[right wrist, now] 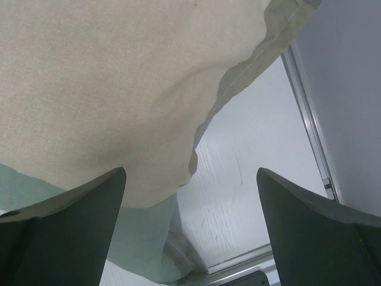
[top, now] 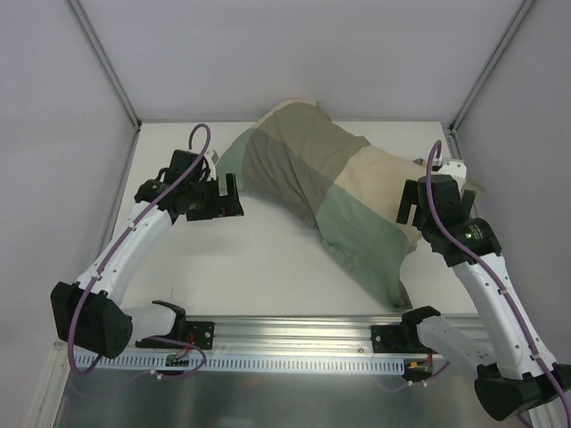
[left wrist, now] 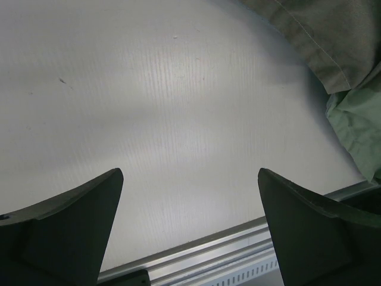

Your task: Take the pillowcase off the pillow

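Pillowcase (top: 321,178) is fully on the pillow as far as I can tell. I can't spot any white anywhere, just the patchwork face. The whole bundle lies on a diagonal, one end up by the middle of the far edge of the surface (top: 268,267) and the other reaching down toward the near right corner, close to the rail (top: 294,332).

Right jaws are wide apart and holding nothing, hanging over the beige block on the right side of the bundle. In the right wrist view there's a stitched hem (right wrist: 280,36) running along the cloth's edge with bare surface beyond it. I'd guess that's the open end, but I can't say for sure from here.

Left jaws are also spread wide and empty, over bare surface just beside the case's left edge, with the olive and green cloth poking into the top right of that wrist view.

So I'd call this the very start: nothing gripped, just lining up. My plan is to drop the right jaws onto that hem and pinch only the top layer, then bring the left arm (top: 134,236) over to pin the pillow through the cloth at the other end. The main risk I see is grabbing both layers at once and dragging the whole lot.
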